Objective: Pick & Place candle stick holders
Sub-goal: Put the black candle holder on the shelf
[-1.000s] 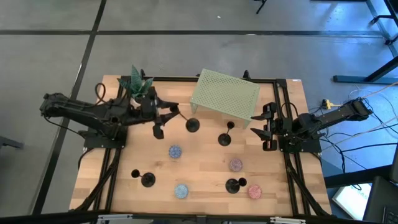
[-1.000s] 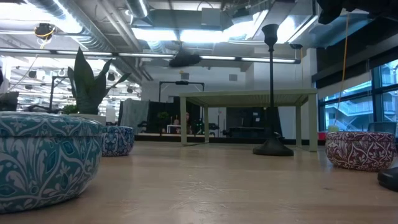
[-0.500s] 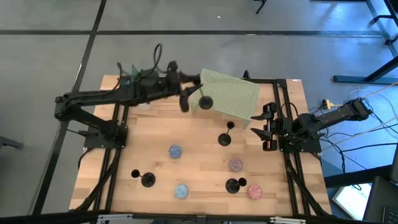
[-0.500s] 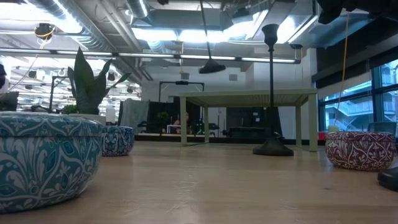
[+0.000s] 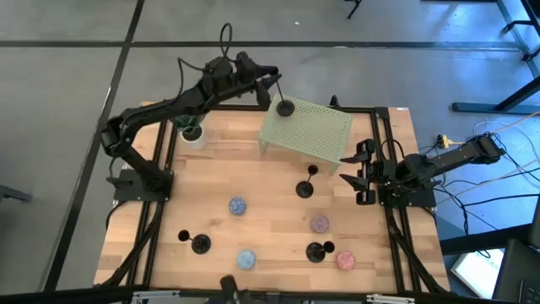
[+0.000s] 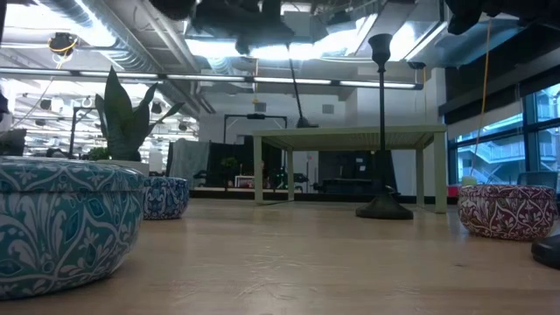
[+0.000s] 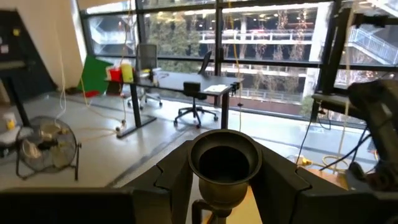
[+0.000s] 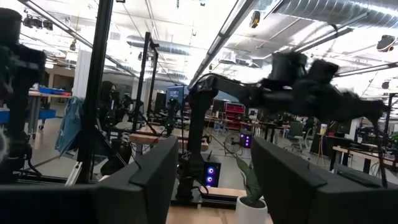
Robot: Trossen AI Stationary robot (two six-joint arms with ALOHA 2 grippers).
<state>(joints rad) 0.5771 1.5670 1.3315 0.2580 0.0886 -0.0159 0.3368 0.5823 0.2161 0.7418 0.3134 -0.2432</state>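
Left gripper [image 5: 272, 84] was clamped on a candle stick holder [image 5: 284, 107], holding it over the green perforated stand [image 5: 308, 128]; right gripper [image 5: 359, 173] waited open at the table's [image 5: 270, 232] edge

Bright ceiling lights [image 6: 236, 48] glare in the low view; near bowl [image 6: 66, 223] soft.

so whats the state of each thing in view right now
left end effector: shut on a candlestick, over the green stand
held candlestick: lifted, base at the stand top
green stand: upright
right end effector: open, empty, at the table's right edge
three other candlesticks: upright on the table
plant: upright in its pot
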